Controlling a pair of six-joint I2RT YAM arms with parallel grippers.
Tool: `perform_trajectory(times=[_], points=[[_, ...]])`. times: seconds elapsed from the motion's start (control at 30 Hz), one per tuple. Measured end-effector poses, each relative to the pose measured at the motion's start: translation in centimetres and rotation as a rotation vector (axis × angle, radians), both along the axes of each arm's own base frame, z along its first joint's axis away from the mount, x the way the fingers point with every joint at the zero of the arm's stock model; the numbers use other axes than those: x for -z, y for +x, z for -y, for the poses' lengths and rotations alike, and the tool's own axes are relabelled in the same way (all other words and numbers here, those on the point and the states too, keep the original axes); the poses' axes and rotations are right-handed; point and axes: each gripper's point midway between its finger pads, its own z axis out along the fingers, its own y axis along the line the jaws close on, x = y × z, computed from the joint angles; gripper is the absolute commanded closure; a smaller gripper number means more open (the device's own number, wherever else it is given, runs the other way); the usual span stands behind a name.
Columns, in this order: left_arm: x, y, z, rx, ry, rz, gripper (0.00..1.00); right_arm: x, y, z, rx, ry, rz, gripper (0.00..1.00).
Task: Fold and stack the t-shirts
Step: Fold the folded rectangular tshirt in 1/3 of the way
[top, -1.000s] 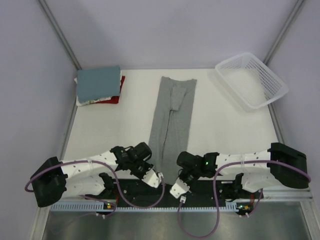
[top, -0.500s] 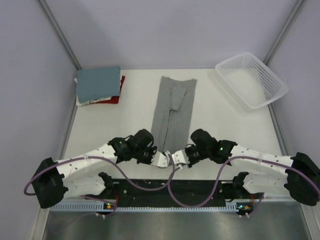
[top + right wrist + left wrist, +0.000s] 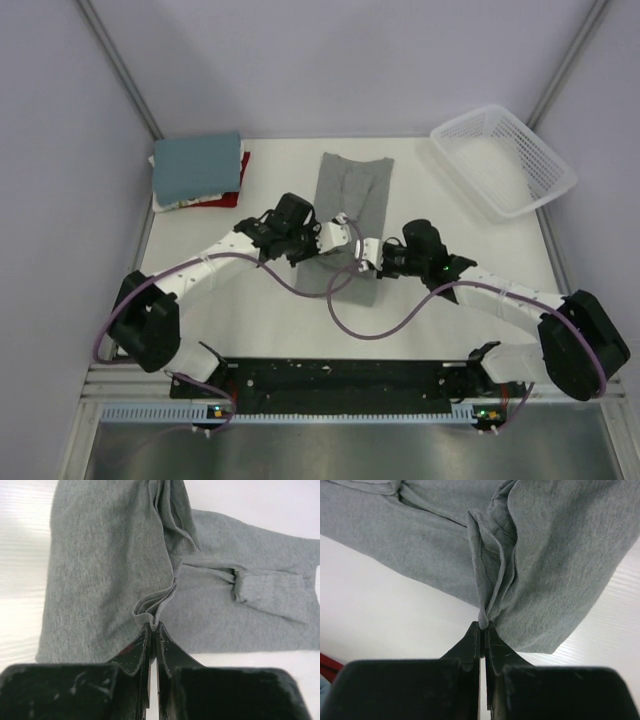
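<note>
The heather-grey t-shirt (image 3: 352, 200) lies as a long narrow strip in the middle of the table, its near end lifted and carried toward the far end. My left gripper (image 3: 344, 220) is shut on a bunched corner of the grey shirt (image 3: 545, 555). My right gripper (image 3: 366, 250) is shut on the other corner of the grey shirt (image 3: 100, 570). Both hold the hem above the shirt's middle. The folded stack sits at the far left: the teal-blue shirt (image 3: 197, 166) on top, a whitish shirt (image 3: 172, 203) under it and a red shirt (image 3: 226, 199) at the bottom.
A white plastic lattice basket (image 3: 503, 161) stands at the far right corner. Purple cables (image 3: 345, 310) trail from both arms over the near half of the table. Grey walls close the table on three sides.
Both grippers closed on the shirt's near hem and carried it away from the arm bases toward the far end. The shirt's visible length on the table has shortened.
</note>
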Motion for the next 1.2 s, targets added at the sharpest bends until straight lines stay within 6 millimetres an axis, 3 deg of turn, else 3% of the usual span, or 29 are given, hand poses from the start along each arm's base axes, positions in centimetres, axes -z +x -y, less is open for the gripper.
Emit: perform_trajectory(times=[0.23,0.5,0.83,1.2], points=[[0.3,4.3,0.1,-0.101,0.013,0.002,1.0,-0.3,4.5,0.8,0.091,0.03,0.033,1.0],[1.7,8.3,0.6,-0.165,0.024,-0.008,1.0,1.2,7.9,1.8,0.157,0.032,0.024,1.0],[3.5,10.6,0.9,-0.198,0.038,-0.037,1.0,2.9,10.2,2.0,0.179,0.014,0.031,1.0],[5.4,11.4,1.1,-0.223,0.06,-0.088,1.0,4.1,12.1,2.4,0.188,-0.016,0.032,1.0]])
